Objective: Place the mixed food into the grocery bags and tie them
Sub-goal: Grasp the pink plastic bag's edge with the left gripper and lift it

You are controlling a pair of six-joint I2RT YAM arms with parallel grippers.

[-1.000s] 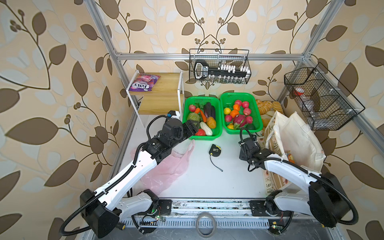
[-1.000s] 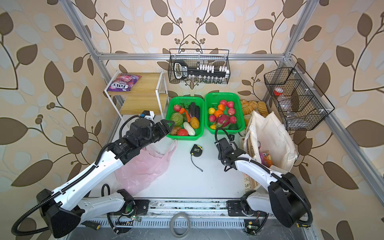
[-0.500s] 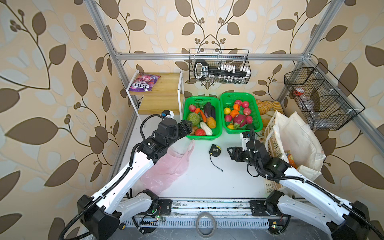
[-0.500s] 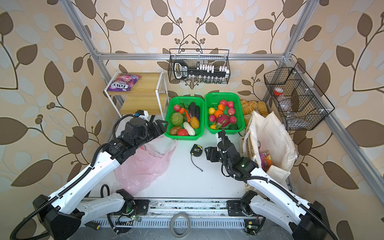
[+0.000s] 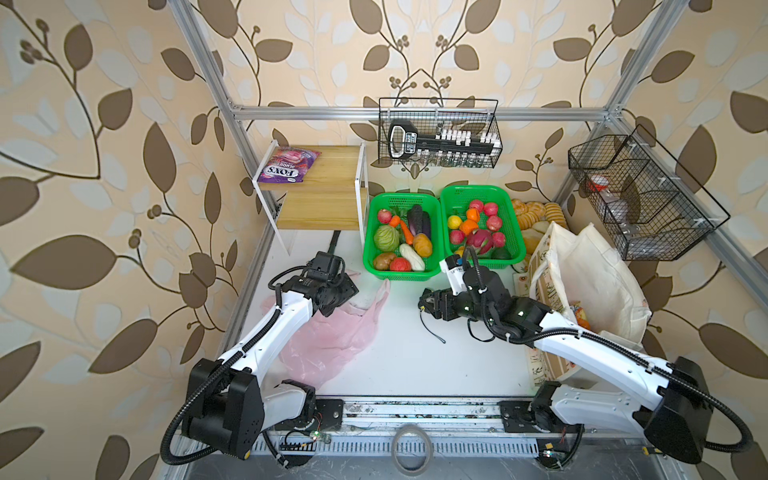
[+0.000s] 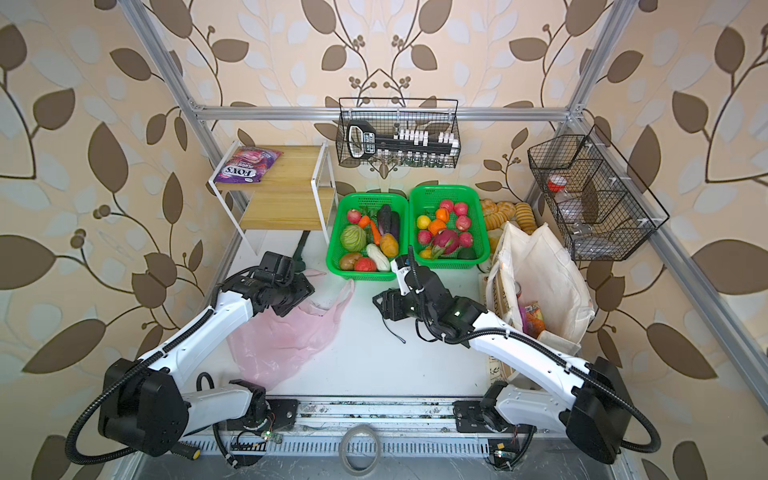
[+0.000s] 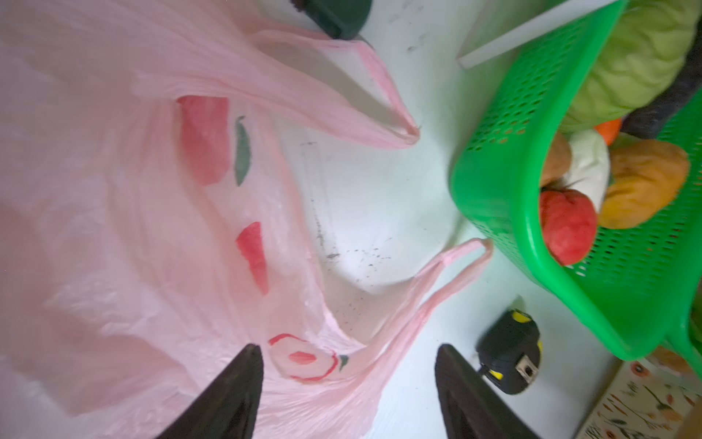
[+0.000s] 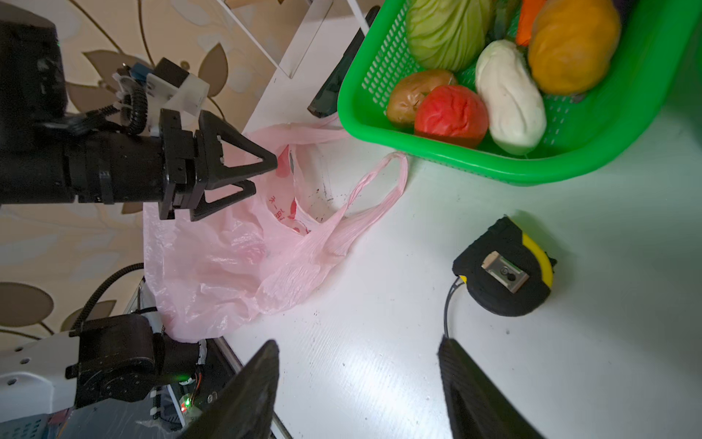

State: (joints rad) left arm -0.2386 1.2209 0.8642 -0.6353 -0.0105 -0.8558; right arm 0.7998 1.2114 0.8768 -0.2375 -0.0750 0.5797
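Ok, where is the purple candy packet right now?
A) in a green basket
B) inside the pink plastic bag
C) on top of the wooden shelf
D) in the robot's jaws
C: in both top views the purple packet lies flat on the top board of the wooden shelf, well away from both arms.

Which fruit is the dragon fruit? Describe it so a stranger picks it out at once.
At the back of the table, find the right-hand green basket of the pair, beside the canvas tote. Near its front lies the dragon fruit: largest there, magenta with pale pointed scales, unlike the small smooth red, orange and yellow fruits around it.
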